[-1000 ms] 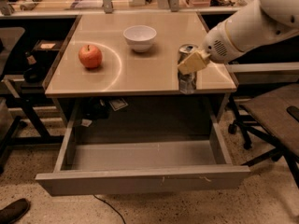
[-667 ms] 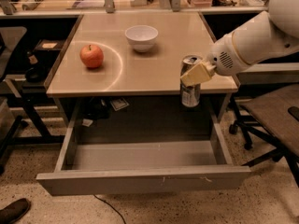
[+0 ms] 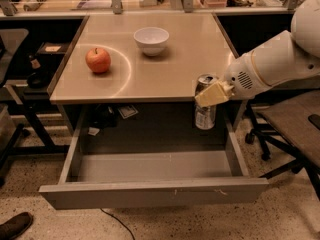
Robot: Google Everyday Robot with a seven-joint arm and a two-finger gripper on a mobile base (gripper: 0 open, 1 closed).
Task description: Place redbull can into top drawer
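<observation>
The redbull can [image 3: 205, 115] is a slim silver can, held upright in the air just in front of the table's front edge, above the right rear part of the top drawer [image 3: 155, 169]. The drawer is pulled out wide, grey, and holds a dark object and small cards at its back left. My gripper [image 3: 214, 93] is shut on the redbull can near its top, with a tan finger pad [image 3: 212, 94] across the can's front. The white arm reaches in from the right.
A beige-topped table [image 3: 175, 69] carries a red apple [image 3: 98, 60] at the left and a white bowl [image 3: 151, 40] at the back middle. An office chair [image 3: 295, 129] stands to the right of the drawer. A shoe [image 3: 15, 226] shows at the bottom left.
My gripper has carried the redbull can off the table's right front corner, forward and down, so it now hangs over the open drawer.
</observation>
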